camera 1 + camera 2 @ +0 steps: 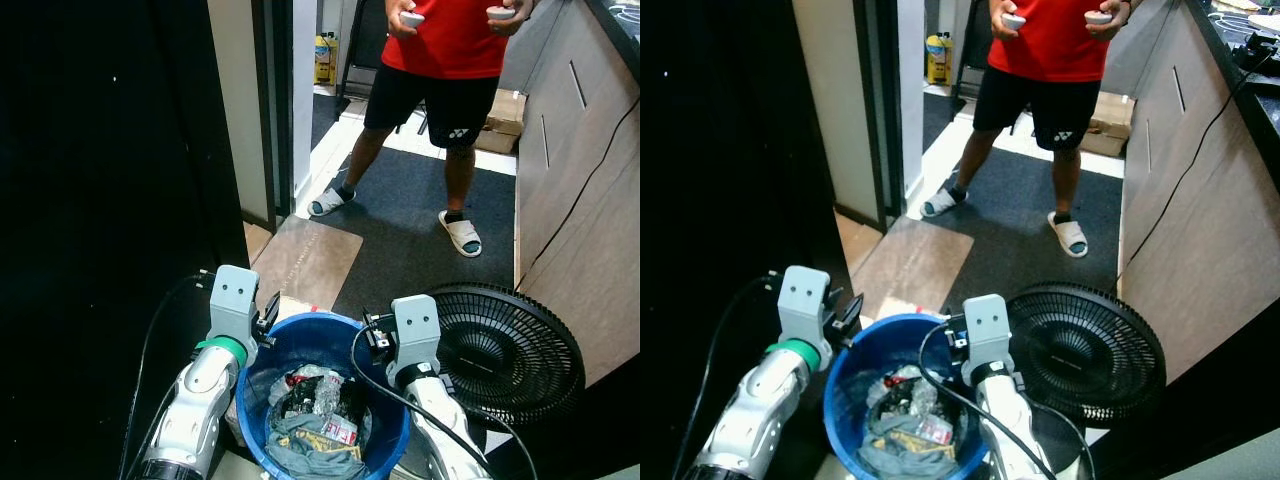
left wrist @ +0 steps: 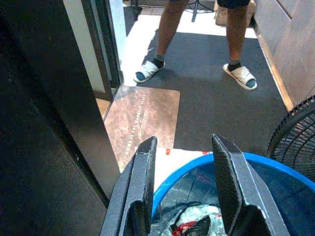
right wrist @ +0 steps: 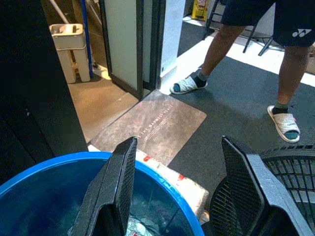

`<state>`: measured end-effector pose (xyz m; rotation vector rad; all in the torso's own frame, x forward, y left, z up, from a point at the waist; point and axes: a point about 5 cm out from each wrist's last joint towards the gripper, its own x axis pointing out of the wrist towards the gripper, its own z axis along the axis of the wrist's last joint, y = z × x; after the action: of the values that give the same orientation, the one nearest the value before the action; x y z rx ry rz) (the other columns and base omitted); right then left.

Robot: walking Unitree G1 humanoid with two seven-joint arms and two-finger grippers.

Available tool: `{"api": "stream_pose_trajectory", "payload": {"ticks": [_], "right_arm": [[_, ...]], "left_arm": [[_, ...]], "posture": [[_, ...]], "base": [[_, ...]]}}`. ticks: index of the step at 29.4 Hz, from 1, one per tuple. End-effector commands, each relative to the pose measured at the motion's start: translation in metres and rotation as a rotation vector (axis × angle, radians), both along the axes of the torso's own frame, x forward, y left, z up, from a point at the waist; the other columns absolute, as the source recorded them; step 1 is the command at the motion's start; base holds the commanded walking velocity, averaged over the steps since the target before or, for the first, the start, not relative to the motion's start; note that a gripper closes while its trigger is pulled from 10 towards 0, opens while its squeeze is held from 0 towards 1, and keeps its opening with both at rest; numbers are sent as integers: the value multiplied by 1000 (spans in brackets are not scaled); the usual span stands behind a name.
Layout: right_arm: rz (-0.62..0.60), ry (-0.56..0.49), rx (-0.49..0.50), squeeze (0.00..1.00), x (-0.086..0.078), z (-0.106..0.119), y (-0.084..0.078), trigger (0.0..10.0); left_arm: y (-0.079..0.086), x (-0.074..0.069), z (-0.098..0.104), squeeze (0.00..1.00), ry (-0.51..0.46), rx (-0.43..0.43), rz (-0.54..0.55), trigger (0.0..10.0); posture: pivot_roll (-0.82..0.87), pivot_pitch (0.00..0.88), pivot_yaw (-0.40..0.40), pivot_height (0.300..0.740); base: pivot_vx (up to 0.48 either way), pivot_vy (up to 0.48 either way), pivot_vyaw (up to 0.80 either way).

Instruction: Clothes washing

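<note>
Bucket (image 1: pixel 386 440) sits nearest me, clothes (image 1: pixel 318 420) inside. Left gripper (image 2: pixel 183 196) and right gripper (image 3: pixel 179 189) flank its rim. Fan (image 1: pixel 510 355) just right. Mat (image 1: pixel 305 262) beyond; person (image 1: pixel 440 70) farther off.

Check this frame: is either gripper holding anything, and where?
Nothing held. Left gripper and right gripper are both open at the blue bucket's rim, over the clothes.

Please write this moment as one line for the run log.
left gripper: open, at bucket rim | right gripper: open, at rim | clothes: in bucket | fan: right of bucket | person: ahead
</note>
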<state>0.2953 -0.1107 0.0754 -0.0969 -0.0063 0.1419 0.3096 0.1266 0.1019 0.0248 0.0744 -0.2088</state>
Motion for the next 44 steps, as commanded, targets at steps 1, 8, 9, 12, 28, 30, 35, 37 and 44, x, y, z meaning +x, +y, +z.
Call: {"api": "stream_pose_trajectory", "payload": {"ticks": [1, 8, 9, 12, 28, 30, 35, 37, 44], "right_arm": [[7, 13, -10, 0, -2, -5, 1, 10000], [4, 22, -11, 0, -3, -6, 0, 10000], [4, 22, -11, 0, -3, -6, 0, 10000], [3, 19, -8, 0, -2, -5, 0, 10000], [10, 8, -22, 0, 0, -3, -2, 10000], [10, 8, -22, 0, 0, -3, -2, 10000], [11, 17, -22, 0, -2, -5, 0, 10000], [7, 19, -21, 0, -3, -6, 0, 10000], [2, 16, -20, 0, -2, -5, -1, 10000]], "left_arm": [[1, -3, -3, 0, 11, 14, 3, 10000], [2, -5, -6, 0, 17, 20, 8, 10000], [2, -5, -6, 0, 17, 20, 8, 10000], [1, -5, -6, 0, 17, 20, 6, 10000], [-1, -4, -7, 0, 17, 17, 4, 10000], [-1, -4, -7, 0, 17, 17, 4, 10000], [-1, -6, -8, 0, 22, 15, 11, 10000], [-1, -6, -9, 0, 23, 15, 10, 10000], [-2, -5, -8, 0, 24, 15, 7, 10000]], "posture": [[67, 35, 22, 740], [74, 42, 15, 740], [74, 42, 15, 740], [73, 39, 14, 740], [68, 26, 6, 740], [68, 26, 6, 740], [71, 36, 4, 740], [71, 36, 4, 740], [63, 44, 6, 740]], "base": [[0, 0, 0], [0, 0, 0], [0, 0, 0], [0, 0, 0], [0, 0, 0], [0, 0, 0], [0, 0, 0], [0, 0, 0], [0, 0, 0]]}}
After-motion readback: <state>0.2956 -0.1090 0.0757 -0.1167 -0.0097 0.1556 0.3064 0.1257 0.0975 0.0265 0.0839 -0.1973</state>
